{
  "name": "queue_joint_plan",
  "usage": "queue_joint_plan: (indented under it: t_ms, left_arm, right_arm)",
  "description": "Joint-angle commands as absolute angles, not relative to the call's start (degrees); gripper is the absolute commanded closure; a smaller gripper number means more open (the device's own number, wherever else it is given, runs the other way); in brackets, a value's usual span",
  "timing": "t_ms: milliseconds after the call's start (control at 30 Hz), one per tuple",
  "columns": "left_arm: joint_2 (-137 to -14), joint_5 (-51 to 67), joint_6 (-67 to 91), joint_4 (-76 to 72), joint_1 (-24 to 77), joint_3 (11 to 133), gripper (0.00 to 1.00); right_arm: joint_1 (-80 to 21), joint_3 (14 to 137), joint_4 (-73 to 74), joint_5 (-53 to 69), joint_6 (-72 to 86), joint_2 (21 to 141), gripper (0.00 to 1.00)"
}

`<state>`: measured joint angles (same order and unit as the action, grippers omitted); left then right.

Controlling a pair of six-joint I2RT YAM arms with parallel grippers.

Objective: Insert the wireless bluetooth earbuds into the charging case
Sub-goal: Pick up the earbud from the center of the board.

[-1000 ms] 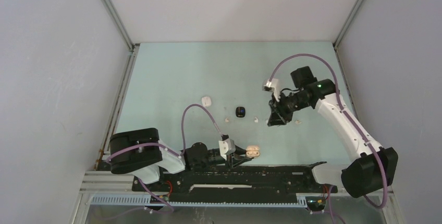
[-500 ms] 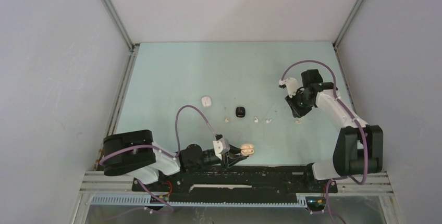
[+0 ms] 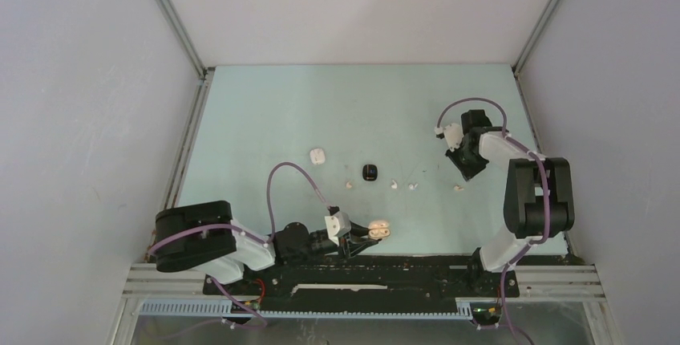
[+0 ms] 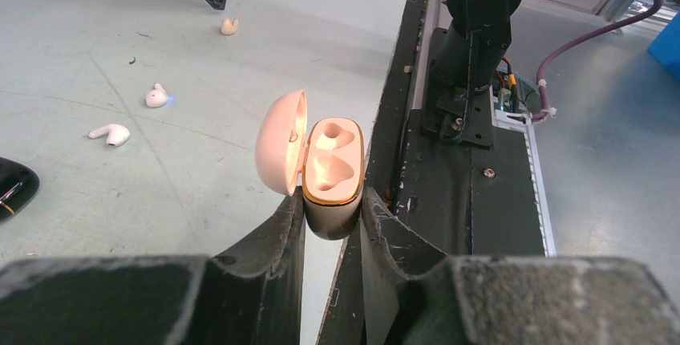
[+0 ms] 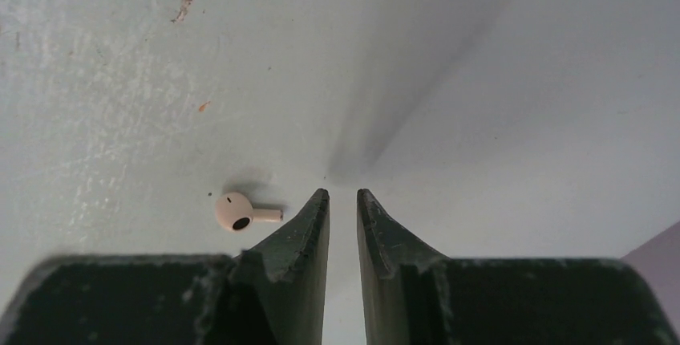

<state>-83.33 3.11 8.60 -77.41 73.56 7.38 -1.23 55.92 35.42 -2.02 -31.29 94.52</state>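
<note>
Pale green table [image 3: 273,112], scuffed and lightly stained. Lying on it in a loose row: white case [image 3: 317,156], tiny whitish earbud [image 3: 349,185], black case [image 3: 370,172], earbuds [image 3: 394,185] and [image 3: 412,187] close together, another earbud [image 3: 458,188] further right, stem flat on the surface.
</note>
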Motion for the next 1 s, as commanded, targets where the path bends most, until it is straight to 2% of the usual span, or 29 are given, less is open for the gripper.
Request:
queue_joint_plan:
  t_ms: [0, 700, 967]
  left_arm:
    - [-82.3, 2.2, 8.9, -80.4, 74.0, 7.3, 1.0]
    - [-84.3, 2.4, 9.1, -80.4, 74.0, 8.1, 1.0]
    - [-85.0, 2.4, 9.6, -80.4, 74.0, 8.2, 1.0]
  right_arm:
    - [-0.8, 55.8, 33.3, -2.1, -31.5, 96.7, 0.77]
    - [-3.6, 47.9, 39.7, 9.2, -30.5, 91.2, 0.75]
    - [-5.7, 48.1, 37.6, 8.1, -29.7, 91.1, 0.73]
